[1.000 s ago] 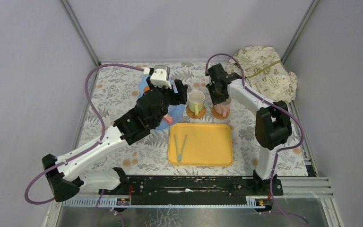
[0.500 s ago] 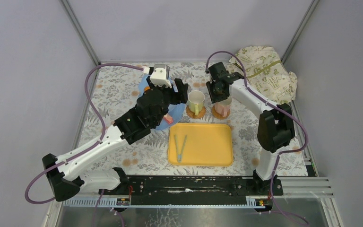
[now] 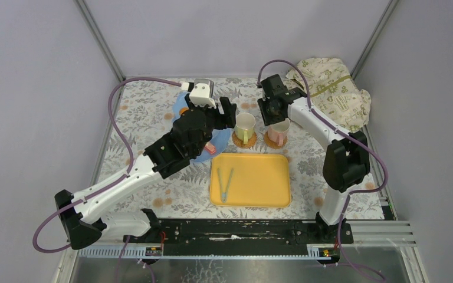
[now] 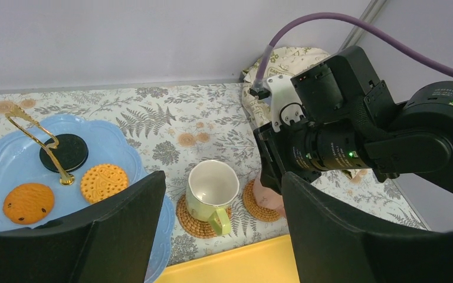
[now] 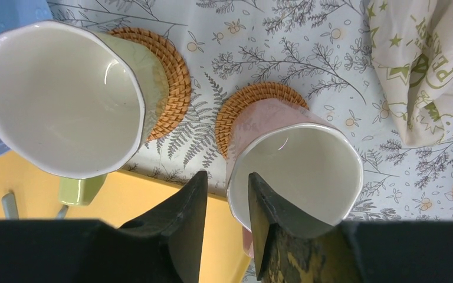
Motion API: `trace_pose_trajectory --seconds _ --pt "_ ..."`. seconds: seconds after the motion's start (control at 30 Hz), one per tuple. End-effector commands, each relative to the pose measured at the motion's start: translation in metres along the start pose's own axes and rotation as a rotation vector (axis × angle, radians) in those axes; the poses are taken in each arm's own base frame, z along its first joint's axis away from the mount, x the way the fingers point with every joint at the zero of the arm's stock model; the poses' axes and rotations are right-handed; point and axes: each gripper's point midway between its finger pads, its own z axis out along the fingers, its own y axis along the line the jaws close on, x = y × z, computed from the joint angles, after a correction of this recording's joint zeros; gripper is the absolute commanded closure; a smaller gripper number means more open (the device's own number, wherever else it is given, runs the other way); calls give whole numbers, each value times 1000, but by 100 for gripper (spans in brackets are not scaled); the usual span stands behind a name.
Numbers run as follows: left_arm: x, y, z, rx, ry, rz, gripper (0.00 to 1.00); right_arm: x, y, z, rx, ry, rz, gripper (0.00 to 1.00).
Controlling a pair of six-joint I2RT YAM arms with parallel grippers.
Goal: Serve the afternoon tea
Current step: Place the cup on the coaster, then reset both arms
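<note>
Pale pink cup (image 5: 295, 171) stands upright, mouth up, axis vertical, seated on its round woven brown coaster (image 5: 253, 97). It's at 3 o'clock of the pale green cup (image 5: 65, 94), which sits on a matching coaster (image 5: 168, 71); both are just past the yellow rectangular tray (image 3: 250, 180), at its 12 o'clock. Key relation: the pink cup's wall, at roughly its 7 o'clock in the right wrist view, runs between the fingers of the right gripper (image 5: 227, 188), with one finger (image 5: 183, 218) outside and the other (image 5: 268, 230) inside the mouth. Jaws are apart and there's a gap between outer finger and wall, so nothing is clamped. Inner finger is touching the rim or just off it, can't tell which. Pink bump low beside the fingers may be the handle, not sure. Right arm is clearly the nearer one, hanging directly over the cup. Left gripper (image 4: 223, 200) hovers spread wide and empty near the green cup's 9 o'clock in the top view, between it and the light-blue tiered stand (image 4: 0, 159) carrying biscuits (image 4: 103, 183). My read: cup looks placed, so exit should be straight up. Any sideways drift with a finger inside the mouth could tip it or drag it off the coaster. Cream cloth with green print (image 5: 424, 71) lies at the cup's 2 o'clock, apart from it.
</note>
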Motion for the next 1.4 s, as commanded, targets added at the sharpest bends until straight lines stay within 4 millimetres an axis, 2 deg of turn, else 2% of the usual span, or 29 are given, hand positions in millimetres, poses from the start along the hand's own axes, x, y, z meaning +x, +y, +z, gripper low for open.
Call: trace_pose_trajectory --seconds 0.0,0.13,0.33,0.5,0.63,0.7,0.83,0.93,1.07,1.23,1.37 --pt "-18 -3 -1 3 -32 -23 21 -31 2 -39 4 -121 -3 61" --pt "-18 -2 0 -1 -30 -19 21 -32 3 -45 7 -126 -7 61" --pt "-18 3 -3 -18 -19 1 21 -47 5 -74 9 -202 5 60" --pt "1 16 -8 -58 28 30 21 -48 11 -107 14 -277 22 59" --pt "17 27 -14 -86 61 25 21 -41 20 -124 19 -338 38 58" --pt "21 34 -19 -108 71 22 21 -37 18 -132 36 -375 62 58" --pt "17 53 -29 -181 55 21 21 -32 -2 -147 109 -486 137 57" --pt "3 73 -33 -278 15 23 20 -30 -24 -161 194 -566 183 45" --pt "-23 103 -26 -388 -23 -28 21 -28 -52 -179 332 -633 192 31" --pt "-62 152 -17 -551 -108 -88 21 -34 -86 -197 440 -748 280 13" --pt "-75 211 -11 -691 -157 -106 21 -43 -123 -191 442 -798 362 10"
